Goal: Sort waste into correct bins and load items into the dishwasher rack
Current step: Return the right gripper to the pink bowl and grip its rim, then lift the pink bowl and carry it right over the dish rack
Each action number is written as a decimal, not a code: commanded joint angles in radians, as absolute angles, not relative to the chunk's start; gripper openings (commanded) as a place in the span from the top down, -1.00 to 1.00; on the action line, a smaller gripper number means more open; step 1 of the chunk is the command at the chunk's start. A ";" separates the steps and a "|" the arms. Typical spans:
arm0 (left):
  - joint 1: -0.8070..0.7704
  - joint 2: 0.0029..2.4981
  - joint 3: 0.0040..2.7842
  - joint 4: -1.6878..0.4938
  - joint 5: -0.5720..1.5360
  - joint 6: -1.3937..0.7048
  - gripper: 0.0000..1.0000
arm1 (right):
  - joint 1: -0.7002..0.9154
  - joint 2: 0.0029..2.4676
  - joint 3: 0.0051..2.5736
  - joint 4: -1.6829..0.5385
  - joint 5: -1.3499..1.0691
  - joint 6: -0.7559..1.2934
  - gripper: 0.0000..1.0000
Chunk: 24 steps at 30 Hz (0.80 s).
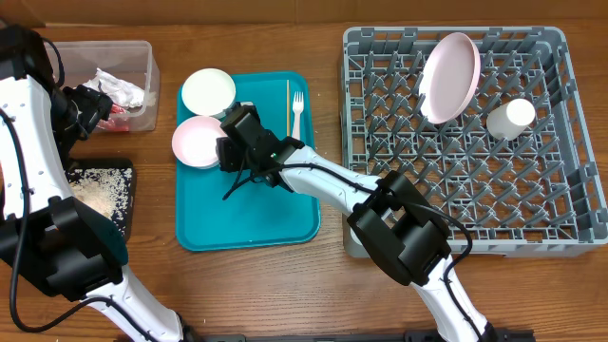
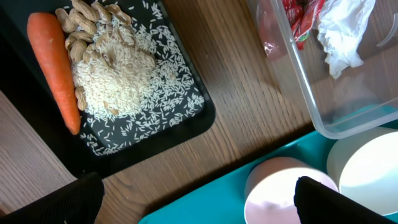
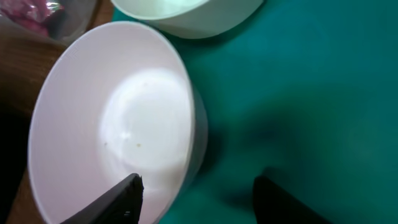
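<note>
Sorting looks finished: carrot (image 2: 55, 68), scraps (image 2: 115, 74) in black tray (image 2: 193, 118); wrapper (image 2: 298, 18), napkin (image 2: 342, 31) in clear tub (image 2: 323, 106). Plate (image 1: 448, 78), cup (image 1: 510, 118) in rack (image 1: 560, 209). Outstanding on teal tray (image 1: 247, 218): white bowl (image 1: 208, 91), pinkish bowl (image 3: 112, 137), fork (image 1: 297, 112), stick (image 1: 288, 104). Right end effector (image 3: 199, 196) straddles pinkish bowl's rim, part-open, unclamped; left end effector (image 2: 193, 202) wide open, empty.

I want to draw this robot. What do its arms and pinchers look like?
The left arm and right arm match: white tubes joined by chunky black joints, with thin black cables along them. The left gripper and right gripper are black, each with two blunt fingers. I see no markings.
</note>
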State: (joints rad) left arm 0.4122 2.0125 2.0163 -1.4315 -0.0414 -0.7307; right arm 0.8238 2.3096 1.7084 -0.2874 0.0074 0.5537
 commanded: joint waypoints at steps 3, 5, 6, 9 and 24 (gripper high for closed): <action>0.405 2.016 2.015 -1.431 -0.052 -0.741 -1.00 | 0.822 2.315 1.710 -0.308 0.075 0.554 -0.02; 0.405 2.016 2.015 -1.431 -0.052 -0.741 -1.00 | 0.822 2.315 1.710 -0.312 0.075 0.554 0.10; 0.405 2.016 2.015 -1.431 -0.052 -0.741 -1.00 | 0.822 2.315 1.710 -0.316 0.076 0.554 0.18; 0.405 2.016 2.015 -1.431 -0.052 -0.741 -0.99 | 0.822 2.315 1.710 -0.331 0.078 0.554 0.25; 0.405 2.016 2.015 -1.431 -0.052 -0.741 -1.00 | 0.784 2.310 1.786 -0.511 0.122 0.554 0.92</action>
